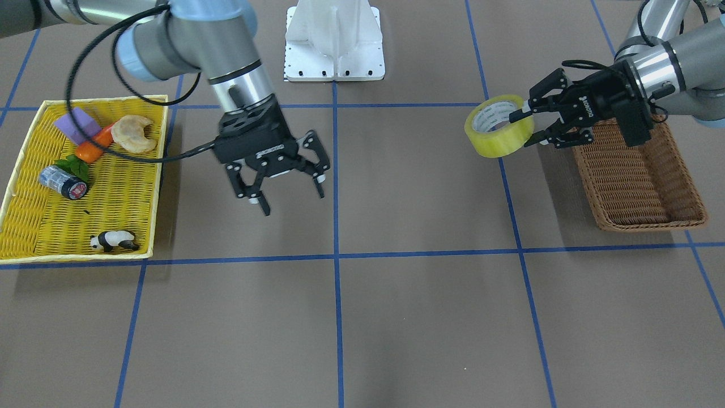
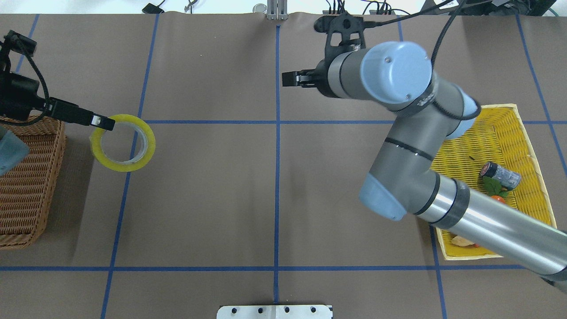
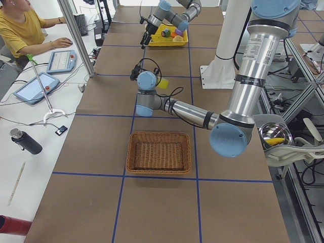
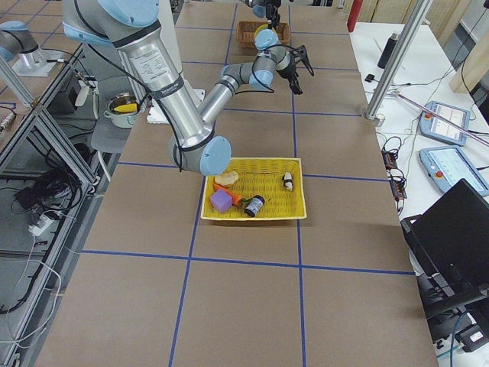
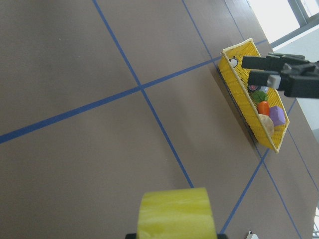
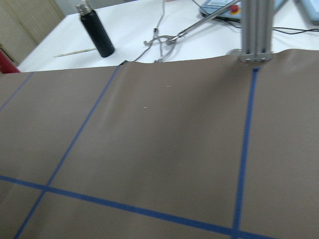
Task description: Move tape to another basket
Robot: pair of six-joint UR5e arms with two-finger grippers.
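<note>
The yellow-green tape roll (image 1: 498, 141) hangs in the air just off the brown wicker basket (image 1: 640, 175), on its inner side. My left gripper (image 1: 521, 130) is shut on the roll's wall, one finger on each flat side. In the overhead view the tape (image 2: 124, 166) sits right of the basket (image 2: 26, 190), held by the left gripper (image 2: 104, 122). The left wrist view shows the tape (image 5: 177, 211) at its bottom edge. My right gripper (image 1: 293, 202) is open and empty above the table's middle, between the two baskets.
A shallow yellow tray (image 1: 22, 164) holds a purple block (image 1: 76, 124), a carrot (image 1: 93, 148), a croissant (image 1: 133, 134), a small dark cylinder (image 1: 63, 181) and a toy panda (image 1: 113, 241). A white robot base plate (image 1: 334, 42) stands at the back.
</note>
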